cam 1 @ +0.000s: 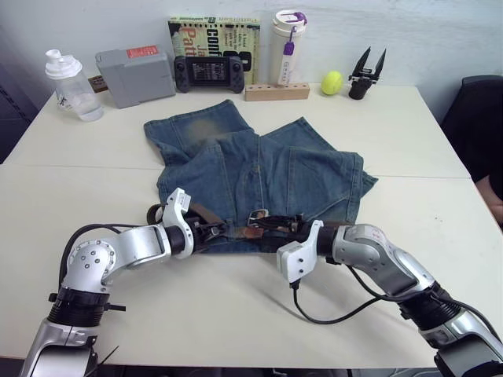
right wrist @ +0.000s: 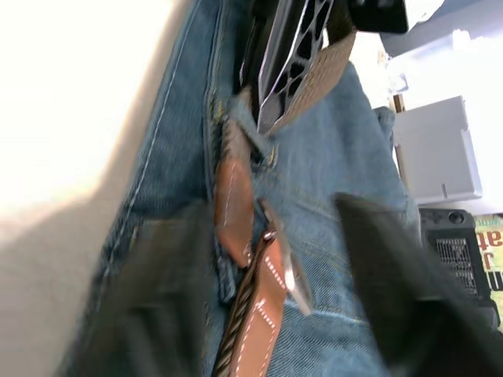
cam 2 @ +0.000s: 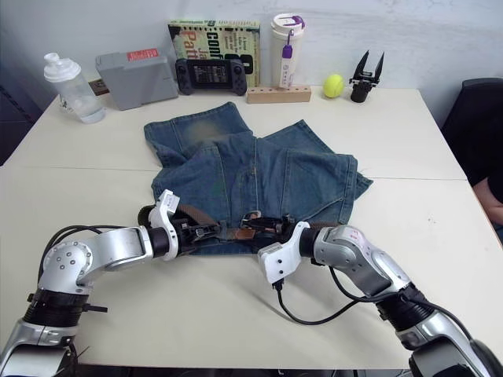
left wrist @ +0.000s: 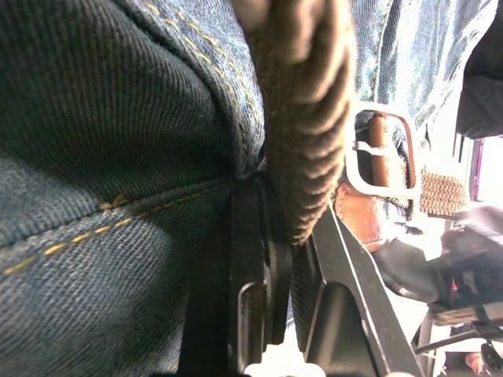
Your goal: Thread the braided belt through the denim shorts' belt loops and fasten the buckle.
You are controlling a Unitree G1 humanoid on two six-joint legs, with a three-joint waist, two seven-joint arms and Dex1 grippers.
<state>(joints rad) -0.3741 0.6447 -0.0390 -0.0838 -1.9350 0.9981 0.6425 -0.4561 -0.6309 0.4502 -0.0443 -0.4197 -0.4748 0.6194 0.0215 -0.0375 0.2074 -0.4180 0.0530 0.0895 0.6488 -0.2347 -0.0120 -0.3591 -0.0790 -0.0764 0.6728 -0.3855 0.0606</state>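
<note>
The denim shorts point(cam 1: 299, 173) lie flat on the white table point(cam 1: 236, 314), waistband at the near edge. The braided belt point(cam 1: 204, 210) runs along that waistband. Its silver buckle point(left wrist: 381, 149) and tan leather ends point(right wrist: 236, 196) sit at the middle of the waistband. My left gripper point(cam 1: 214, 230) is shut on the braided strap point(left wrist: 306, 157) just left of the buckle. My right gripper point(cam 2: 266, 226) is open, its fingers point(right wrist: 393, 290) straddling the leather ends and the buckle point(right wrist: 287, 275) from the right. I cannot make out the belt loops clearly.
Along the table's far edge stand a water bottle point(cam 1: 71, 82), a grey box point(cam 1: 134, 75), a game controller point(cam 1: 208, 72), a book point(cam 1: 212, 35), a tumbler point(cam 1: 287, 47), a wooden block point(cam 1: 277, 92), a yellow ball point(cam 1: 332, 82) and a black gripper tool point(cam 1: 365, 75). A black cable point(cam 1: 330, 314) loops under my right arm.
</note>
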